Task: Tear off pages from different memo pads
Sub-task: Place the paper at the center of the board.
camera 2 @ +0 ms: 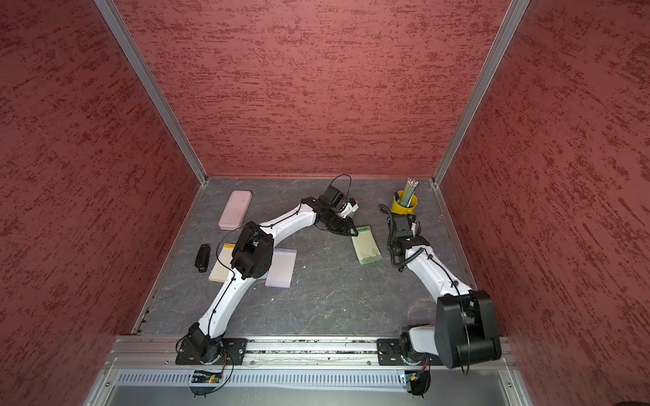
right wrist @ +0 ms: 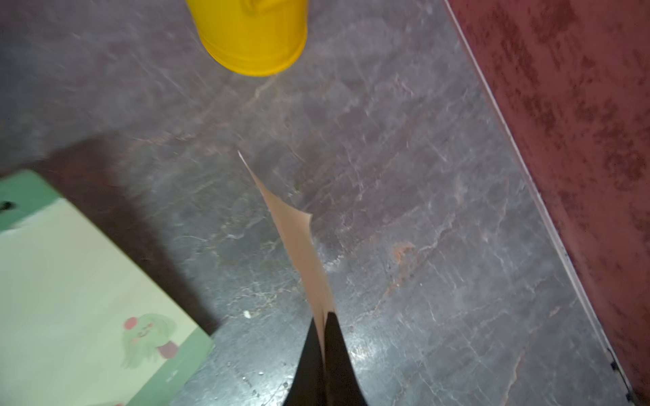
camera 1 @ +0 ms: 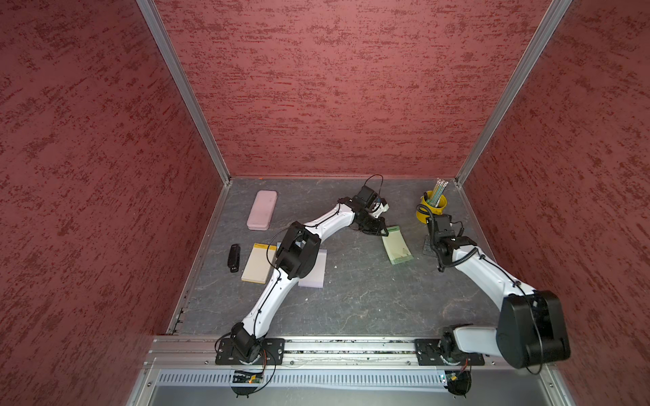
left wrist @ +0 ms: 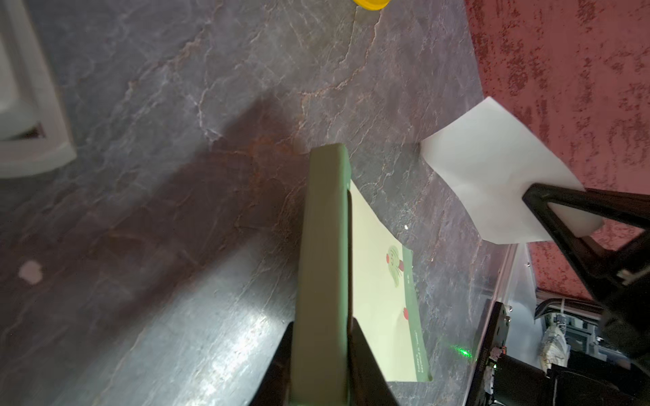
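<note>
A thick green pad point(camera 1: 399, 247) is held tilted over the veined grey bench point(camera 1: 351, 302), right of middle. The left jaws stand narrow, pressed on both sides of its stiff bound edge. The right jaws, fully closed, pinch a thin, curled pale page point(right wrist: 302, 253) just beside the pad.

White arm shells point(camera 1: 271, 295), black joints point(camera 1: 297, 251), black cables point(camera 1: 465, 257), screwed black base plates point(camera 1: 276, 351), tapered black left claw point(left wrist: 323, 321), right claw point(right wrist: 325, 314)

Left gripper point(left wrist: 322, 321) jaws flank a green-edged paper memo pad point(left wrist: 323, 211); right gripper point(right wrist: 322, 316) jaws pinch a thin pale paper page point(right wrist: 299, 239) between them.
</note>
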You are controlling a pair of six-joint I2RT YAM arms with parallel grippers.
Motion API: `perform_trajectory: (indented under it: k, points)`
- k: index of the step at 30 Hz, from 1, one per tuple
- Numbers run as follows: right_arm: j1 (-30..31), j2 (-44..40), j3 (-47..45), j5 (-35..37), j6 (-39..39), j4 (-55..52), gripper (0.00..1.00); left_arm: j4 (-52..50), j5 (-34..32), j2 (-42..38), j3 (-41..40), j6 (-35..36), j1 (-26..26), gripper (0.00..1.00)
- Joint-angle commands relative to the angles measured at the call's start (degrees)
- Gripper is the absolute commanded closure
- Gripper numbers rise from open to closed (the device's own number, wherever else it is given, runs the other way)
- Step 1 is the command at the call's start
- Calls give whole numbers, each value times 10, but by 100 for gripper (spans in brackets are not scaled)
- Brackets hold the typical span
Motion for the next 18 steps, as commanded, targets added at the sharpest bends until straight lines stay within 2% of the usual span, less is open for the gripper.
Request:
perform_trajectory:
  k: [1,6,9,14,16,18]
  points:
    - [-1,35,3,-8,39,-22,100,-68,-44,31,33,43,-2,69]
    - [0,47,-25,-104,57,6,88,-64,-52,23,40,41,-4,52]
    - [2,76,-31,-124,58,8,73,-54,-33,4,29,38,-4,43]
    - [-1,74,-38,-147,66,17,39,4,-13,-78,-57,26,-2,40]
    - [-2,55,-26,-165,69,2,31,30,-19,-131,-110,19,2,39]
    - [-2,11,-8,-174,69,-23,26,55,-55,-197,-184,21,5,39]
